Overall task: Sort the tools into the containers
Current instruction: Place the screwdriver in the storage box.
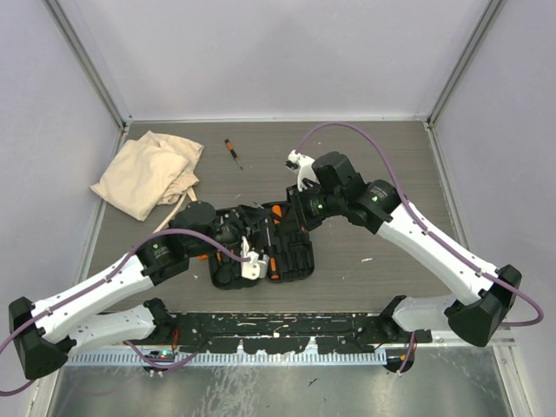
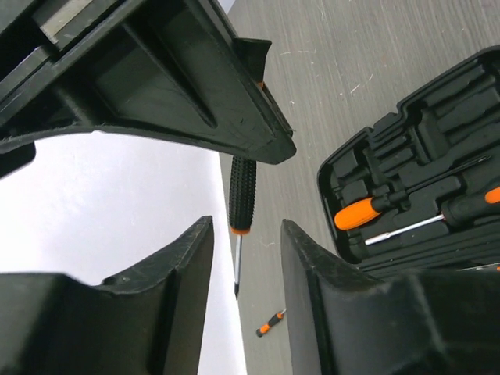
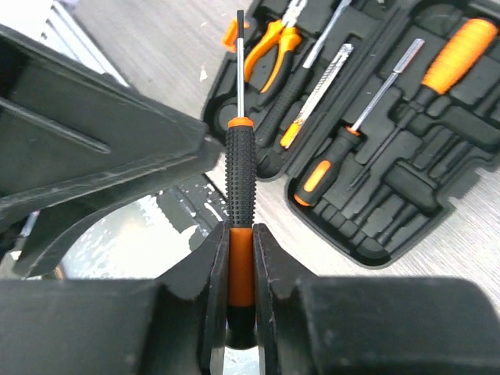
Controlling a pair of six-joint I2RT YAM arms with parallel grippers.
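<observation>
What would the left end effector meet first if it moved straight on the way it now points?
Probably the black-and-orange-handled steel screwdriver between its open fingers, then the right end effector gripping it; depth is unclear.

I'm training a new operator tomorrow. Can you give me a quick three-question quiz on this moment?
1. True or false: the right gripper is clamped on the handle of a black-and-orange screwdriver.
2. Multiple choice: the tool case is A) shut, B) lying open, C) inside the cloth bag.
3. Short answer: what lies alone on the table, just right of the cloth bag?

Key: 1 true; 2 B; 3 a small screwdriver.
</observation>
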